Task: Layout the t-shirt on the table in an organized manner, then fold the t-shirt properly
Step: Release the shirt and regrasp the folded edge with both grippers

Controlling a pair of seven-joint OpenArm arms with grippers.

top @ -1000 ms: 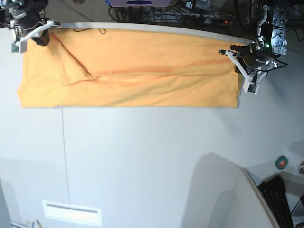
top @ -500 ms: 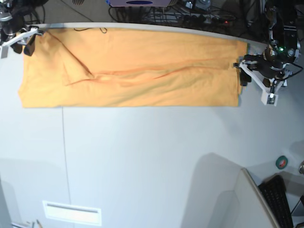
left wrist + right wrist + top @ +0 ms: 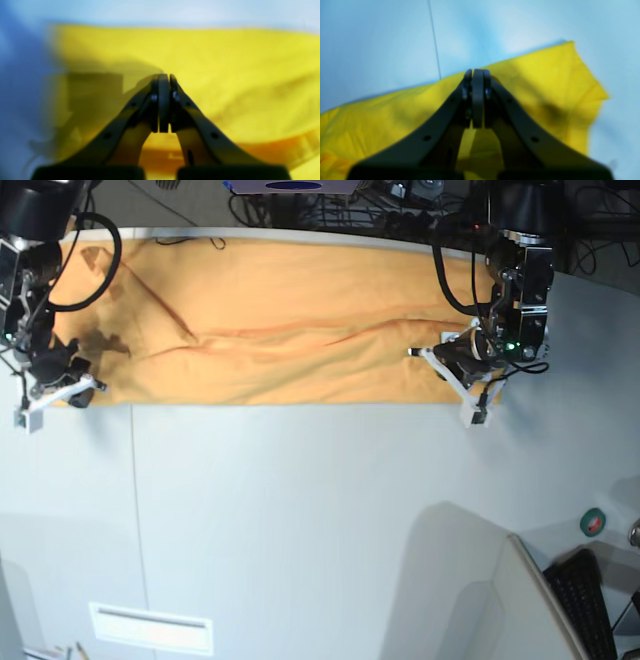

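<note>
I see the t-shirt (image 3: 270, 320) flat under both claws, left gripper (image 3: 462, 372) and right gripper (image 3: 62, 383) pressed together empty at its near corners (wrist views blurred).

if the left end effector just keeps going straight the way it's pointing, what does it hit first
Probably the t-shirt. In the left wrist view the shut left end effector points across yellow cloth, with the table beyond its far edge and along its left side. Depth is blurred, so its height above the cloth is unclear.

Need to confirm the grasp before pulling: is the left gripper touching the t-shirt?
Cannot tell. In the left wrist view the left gripper is shut over the t-shirt, but blur hides any pinched cloth or gap.
</note>
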